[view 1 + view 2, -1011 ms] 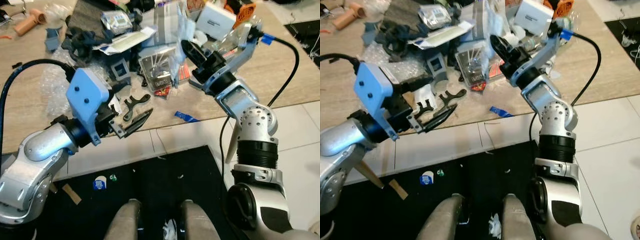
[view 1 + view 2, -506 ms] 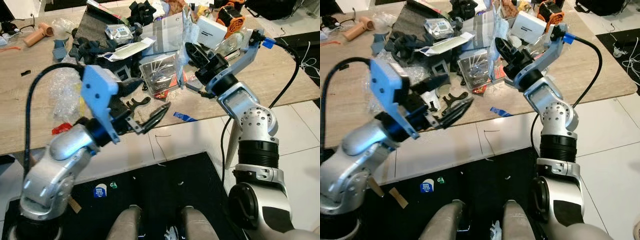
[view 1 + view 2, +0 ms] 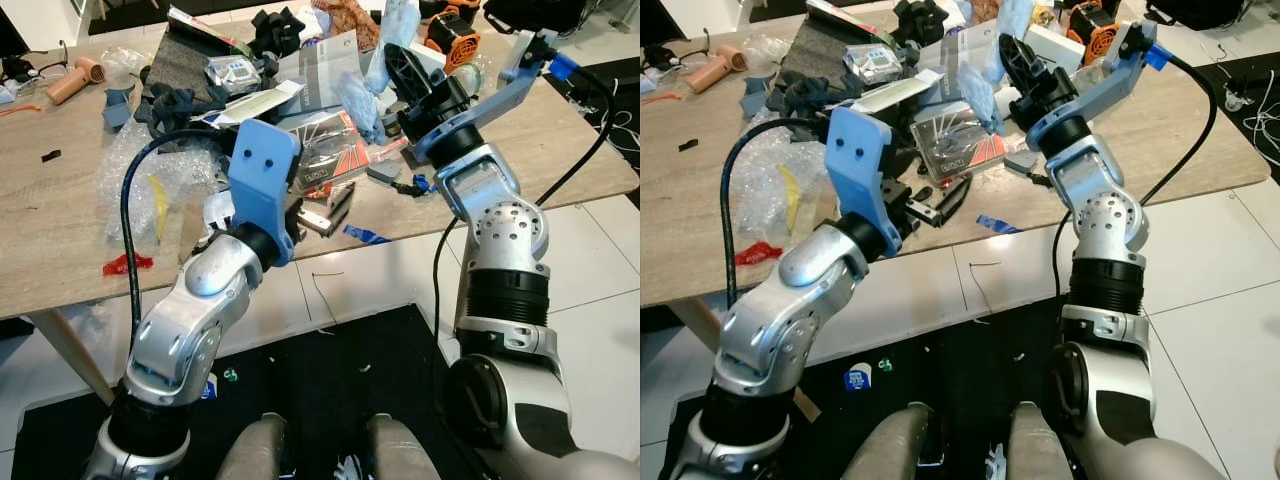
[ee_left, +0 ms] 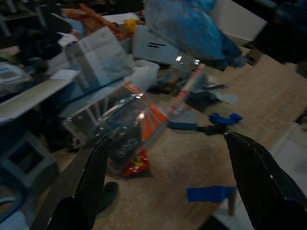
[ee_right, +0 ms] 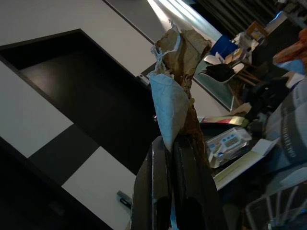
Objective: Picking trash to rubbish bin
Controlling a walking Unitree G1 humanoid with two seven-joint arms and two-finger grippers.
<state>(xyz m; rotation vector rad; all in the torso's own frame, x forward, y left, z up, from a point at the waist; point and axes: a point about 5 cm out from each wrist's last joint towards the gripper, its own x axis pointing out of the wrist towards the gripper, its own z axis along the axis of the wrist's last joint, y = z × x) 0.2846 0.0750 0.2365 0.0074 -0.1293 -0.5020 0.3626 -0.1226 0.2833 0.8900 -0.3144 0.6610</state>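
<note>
Jaws of the right gripper (image 5: 170, 191) are clamped on a crumpled wad (image 5: 177, 86) of blue and brown trash, held above the cluttered table (image 3: 60, 250). Left gripper (image 4: 168, 182) hovers low over the table edge, fingers spread wide, its blurred view showing a clear package (image 4: 120, 129).

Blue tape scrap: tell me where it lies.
The blue tape scrap lies at the table's near edge, just right of the left claw, below the clear plastic package.
</note>
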